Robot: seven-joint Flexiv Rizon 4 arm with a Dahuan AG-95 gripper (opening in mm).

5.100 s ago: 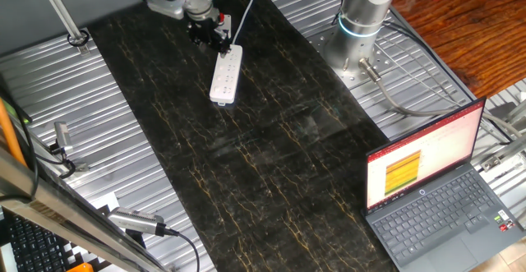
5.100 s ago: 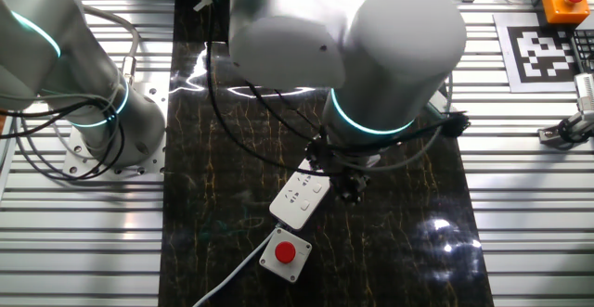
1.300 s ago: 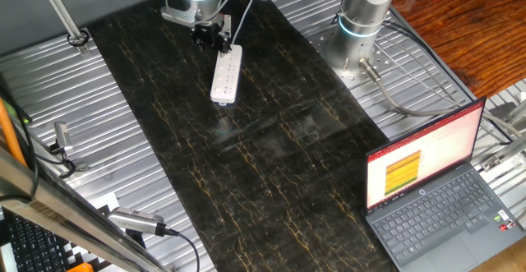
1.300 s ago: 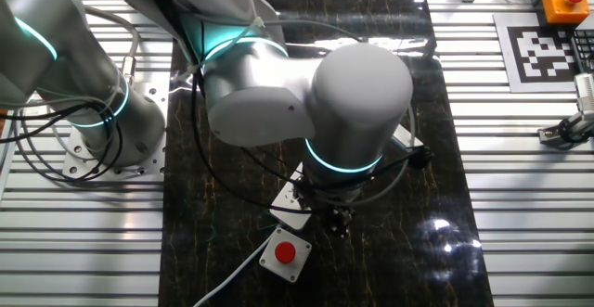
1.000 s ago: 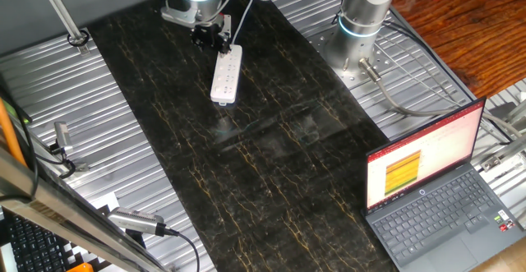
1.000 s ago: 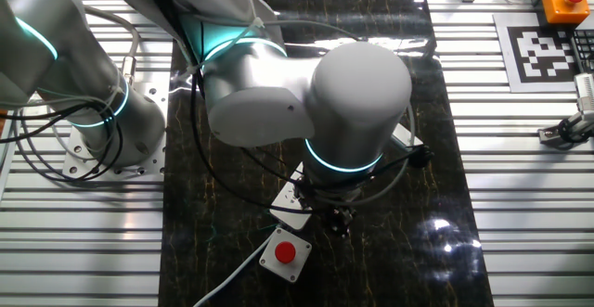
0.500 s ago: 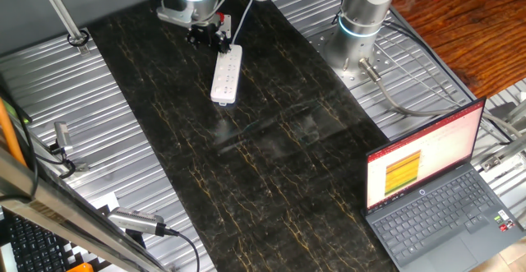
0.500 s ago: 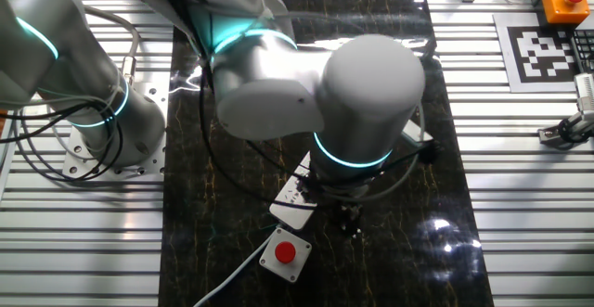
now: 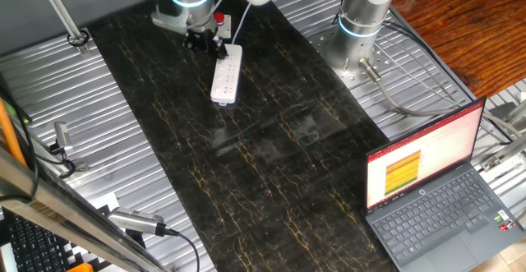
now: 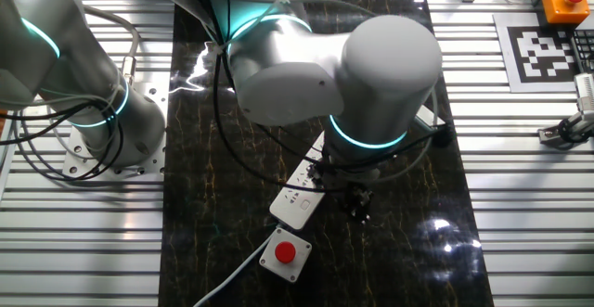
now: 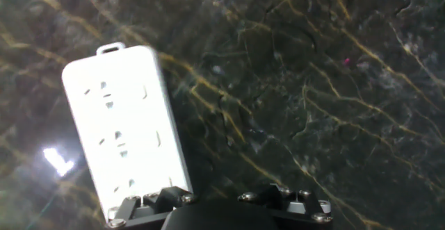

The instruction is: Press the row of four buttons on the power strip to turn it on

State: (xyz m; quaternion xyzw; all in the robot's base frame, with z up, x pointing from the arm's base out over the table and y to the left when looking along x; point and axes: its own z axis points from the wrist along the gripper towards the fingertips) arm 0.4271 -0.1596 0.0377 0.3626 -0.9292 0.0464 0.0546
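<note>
The white power strip (image 9: pixel 226 73) lies lengthwise on the black mat, its cable running off at the far end. In the hand view the power strip (image 11: pixel 125 129) fills the left. The row of buttons (image 11: pixel 157 139) shows as small narrow marks along its right side. The gripper (image 9: pixel 204 41) hangs at the strip's cable end, slightly to its left. From the other side the gripper (image 10: pixel 357 202) stands over the right edge of the power strip (image 10: pixel 299 196), not touching it. Its fingertips are too dark and small to read.
A small grey box with a red round button (image 10: pixel 285 251) sits just past the strip's cable end. A second arm's base (image 9: pixel 359 25) stands at the mat's right edge. An open laptop (image 9: pixel 436 191) is at the front right. Ribbed metal table (image 9: pixel 74 108) flanks the mat.
The arm has come down at the power strip's cable end, uncovering more of the strip's face. The strip itself has not moved.
</note>
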